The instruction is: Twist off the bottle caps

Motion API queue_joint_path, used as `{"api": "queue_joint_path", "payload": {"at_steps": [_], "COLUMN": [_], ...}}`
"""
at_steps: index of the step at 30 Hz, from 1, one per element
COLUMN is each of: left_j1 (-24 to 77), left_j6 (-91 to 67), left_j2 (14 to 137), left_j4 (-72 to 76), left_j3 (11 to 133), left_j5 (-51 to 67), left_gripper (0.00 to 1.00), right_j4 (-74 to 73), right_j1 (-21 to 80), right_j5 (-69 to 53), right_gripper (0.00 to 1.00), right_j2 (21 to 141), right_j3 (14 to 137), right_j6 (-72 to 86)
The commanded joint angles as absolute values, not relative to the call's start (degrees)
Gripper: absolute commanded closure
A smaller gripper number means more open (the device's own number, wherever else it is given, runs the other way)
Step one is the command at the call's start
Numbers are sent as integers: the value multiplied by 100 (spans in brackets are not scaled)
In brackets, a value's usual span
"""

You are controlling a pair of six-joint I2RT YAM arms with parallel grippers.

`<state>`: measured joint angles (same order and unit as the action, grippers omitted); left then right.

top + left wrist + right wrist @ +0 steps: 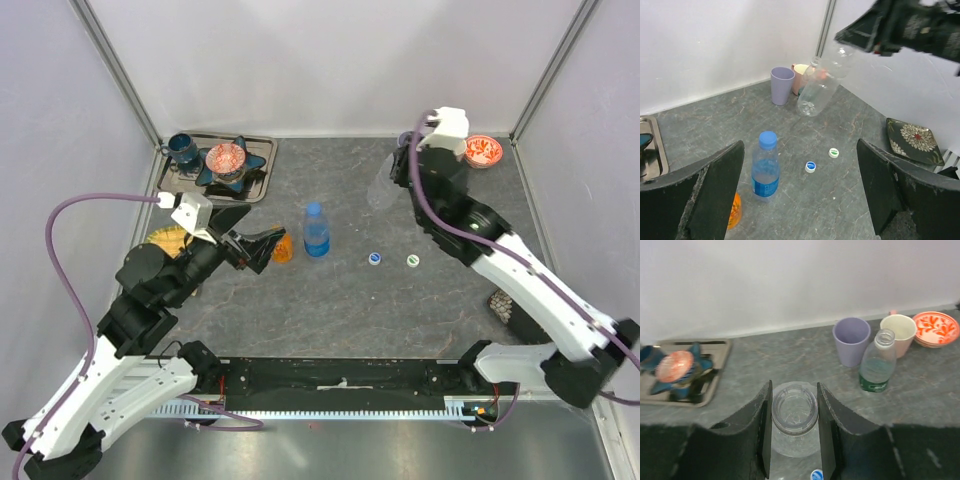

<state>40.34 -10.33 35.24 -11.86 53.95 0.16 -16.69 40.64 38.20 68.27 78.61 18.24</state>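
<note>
Back-left corner of the grey stone-look table (340, 320): a metal tray (266, 152) carrying a dark blue cup (183, 148) and a blue star-shaped dish (694, 351) with a red-patterned bowl (226, 158) in it.

Left gripper (270, 250): jaws spread wide, holding nothing. The small plastic bottle of orange liquid (284, 249) stands on the table, well below the fingertips. In the left wrist view it sits low beside the inner face of one finger (705, 195) — they don't touch.

Next right, the blue-tinted plastic bottle with a blue cap (316, 230) stands upright mid-table, cap on, apart from both grippers.

Right of that, two loose caps lie on the table, near each other but apart: a white cap with a blue top (374, 258) and a white cap with a green top (411, 261).

Right gripper (794, 390): narrow, clamped on a clear plastic bottle (794, 415), fingers (759, 435) pressing it from both sides near its top. The bottle is tilted — uncapped mouth toward the wrist camera, base pointing down at the table. The base doesn't touch.

Back right: a lilac plastic cup (851, 340) and a beige cup (897, 330) side by side, with a second clear bottle with a green label (878, 365) upright and uncapped just in front of them. An orange-patterned bowl (935, 327) sits just right of the beige cup. A dark floral plate (912, 140) lies near the table's right edge.
</note>
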Motion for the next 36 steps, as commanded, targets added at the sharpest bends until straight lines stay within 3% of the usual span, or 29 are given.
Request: {"api": "queue_joint_path", "payload": {"at_steps": [1,14,36], "left_j1": [4025,4025,4025], "left_j6": [-932,-1063,-1002], "left_j2": [3411,2690,3041], "left_j4": [-1107,-1090,-861], "left_j3": [5081,4395,4175], "left_j5": [121,123,132], "left_gripper": [2,4,4], "right_j4": [-1249,526,431], "right_j1": [3877,3173,2584], "right_j5": [4597,4755,4491], "right_gripper": [100,100,100], "right_j2": [7707,9482,10846], "right_j3": [7875,7602,8490], "right_j6": [1503,1432,1661]}}
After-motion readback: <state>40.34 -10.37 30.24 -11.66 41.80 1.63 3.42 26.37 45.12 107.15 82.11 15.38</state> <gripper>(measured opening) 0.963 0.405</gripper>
